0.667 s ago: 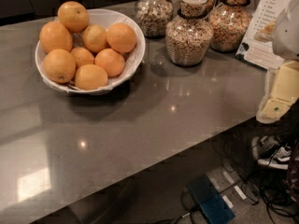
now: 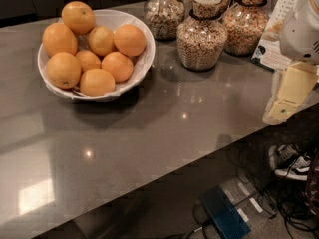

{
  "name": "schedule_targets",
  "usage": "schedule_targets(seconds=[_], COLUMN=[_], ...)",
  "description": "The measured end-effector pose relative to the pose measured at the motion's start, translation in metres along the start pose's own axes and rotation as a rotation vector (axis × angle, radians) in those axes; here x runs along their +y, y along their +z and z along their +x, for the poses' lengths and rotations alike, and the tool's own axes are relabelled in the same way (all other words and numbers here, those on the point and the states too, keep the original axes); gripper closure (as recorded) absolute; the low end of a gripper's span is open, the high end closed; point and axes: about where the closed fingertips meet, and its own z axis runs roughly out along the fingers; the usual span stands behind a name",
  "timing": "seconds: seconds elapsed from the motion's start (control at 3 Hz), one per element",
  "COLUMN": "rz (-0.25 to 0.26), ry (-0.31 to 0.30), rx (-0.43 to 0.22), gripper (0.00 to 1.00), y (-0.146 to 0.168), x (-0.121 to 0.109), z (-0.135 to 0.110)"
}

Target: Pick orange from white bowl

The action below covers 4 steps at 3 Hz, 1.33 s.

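Observation:
The white bowl [image 2: 142,61] stands at the back left of the grey counter and holds several oranges. A large, deep-orange orange [image 2: 129,40] lies at the bowl's right side, with others beside and behind it. My gripper [image 2: 290,92], cream-coloured under a white wrist housing, hangs at the right edge of the view, over the counter's right edge. It is far to the right of the bowl and holds nothing that I can see.
Three glass jars of cereal [image 2: 202,34] stand at the back, right of the bowl. A printed card [image 2: 276,39] leans behind the gripper. Below the counter's front edge are cables, shoes [image 2: 291,163] and a blue box [image 2: 224,215] on the floor.

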Motion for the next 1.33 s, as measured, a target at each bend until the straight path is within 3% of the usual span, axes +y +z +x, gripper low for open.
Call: schedule_targets(seconds=[0.67,1.33], rz=[0.024,0.035], ry=[-0.134,-0.170], rx=[-0.074,-0.087], gripper=[0.00,0.00], y=[0.022,0.038], x=[-0.030,-0.041], z=[-0.055,-0.069])
